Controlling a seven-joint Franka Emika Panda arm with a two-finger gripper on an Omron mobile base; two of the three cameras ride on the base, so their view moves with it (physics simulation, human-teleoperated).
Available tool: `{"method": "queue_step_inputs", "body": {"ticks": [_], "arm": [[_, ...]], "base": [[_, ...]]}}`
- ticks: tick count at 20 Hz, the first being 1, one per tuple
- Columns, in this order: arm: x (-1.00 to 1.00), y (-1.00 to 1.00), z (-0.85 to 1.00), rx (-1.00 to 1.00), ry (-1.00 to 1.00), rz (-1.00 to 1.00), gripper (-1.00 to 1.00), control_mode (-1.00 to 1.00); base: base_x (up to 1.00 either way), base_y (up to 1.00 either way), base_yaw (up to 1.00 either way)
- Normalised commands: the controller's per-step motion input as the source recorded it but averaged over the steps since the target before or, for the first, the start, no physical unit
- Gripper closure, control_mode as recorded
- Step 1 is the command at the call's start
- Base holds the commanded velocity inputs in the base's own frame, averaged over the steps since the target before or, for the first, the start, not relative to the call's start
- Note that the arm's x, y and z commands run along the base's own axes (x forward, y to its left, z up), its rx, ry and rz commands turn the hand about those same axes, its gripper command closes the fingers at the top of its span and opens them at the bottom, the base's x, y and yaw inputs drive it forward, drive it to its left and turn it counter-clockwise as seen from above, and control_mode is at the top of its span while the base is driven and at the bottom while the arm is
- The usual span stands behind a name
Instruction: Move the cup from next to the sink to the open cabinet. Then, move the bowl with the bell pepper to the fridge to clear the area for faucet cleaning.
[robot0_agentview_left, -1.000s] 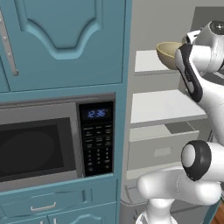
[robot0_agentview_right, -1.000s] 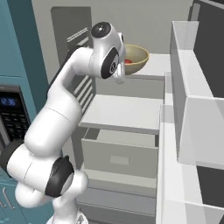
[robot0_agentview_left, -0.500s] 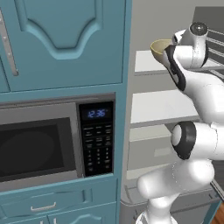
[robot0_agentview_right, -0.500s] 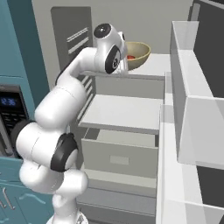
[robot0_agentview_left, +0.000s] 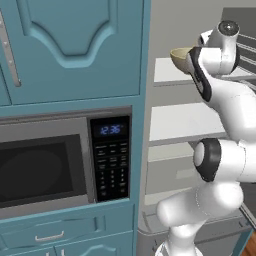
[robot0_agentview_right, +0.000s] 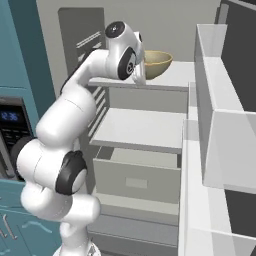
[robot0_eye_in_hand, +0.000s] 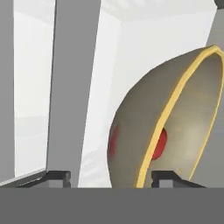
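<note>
Gripper (robot0_eye_in_hand: 109, 179) looked set around the bowl's rim: in the hand view one dark fingertip sat outside the wall and the other just inside the rim, so I read it as open with the bowl (robot0_agentview_right: 155, 64) let go. Bowl was up at the fridge's (robot0_agentview_right: 150, 125) top shelf (robot0_agentview_right: 177, 75); from the right base view it sat near the middle of the shelf, a little to the right, and its base was resting on the shelf. Judgement for the step: this was the end of the placing phase, with the bowl set on the shelf and released; all that's left is to back straight out so the fingers don't drag the rim. Risk was tipping: the open fingers still straddled the rim, and the pepper (robot0_eye_in_hand: 160, 143) could roll out if the bowl tilted toward the door side. Bowl itself: round, olive-tan, thin paler yellow rim, smooth wall, shallow enough that the small red pepper showed low inside, with a reddish tint on the outer wall in the hand view. From the left base view the bowl (robot0_agentview_left: 181, 56) peeked out past the wrist against the shelf. Outward: a second white shelf (robot0_agentview_right: 142, 127) and a drawer (robot0_agentview_right: 135, 180) below, door bins (robot0_agentview_right: 220, 130) at right, microwave (robot0_agentview_left: 65, 160) in teal cabinetry (robot0_agentview_left: 75, 50) at left.
</note>
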Motion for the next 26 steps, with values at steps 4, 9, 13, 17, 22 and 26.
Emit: {"method": "queue_step_inputs", "body": {"ticks": [4,9,13,17,22,26], "arm": [[-1.00,0.39,0.02,-0.05,-0.26,0.00,-1.00,-1.00],[-1.00,0.52,-0.07,-0.03,-0.19,0.00,-1.00,-1.00],[-1.00,0.48,-0.27,0.00,0.00,0.00,-1.00,-1.00],[-1.00,0.22,-0.35,0.00,0.07,0.00,-1.00,-1.00],[-1.00,0.06,-0.23,0.01,0.07,0.00,-1.00,-1.00],[-0.25,0.07,-0.09,0.02,0.05,0.02,-1.00,1.00]], "base": [[0.00,0.00,0.00],[0.00,0.00,0.00],[0.00,0.00,0.00],[0.00,0.00,0.00],[0.00,0.00,0.00],[-0.75,0.25,0.30]]}}
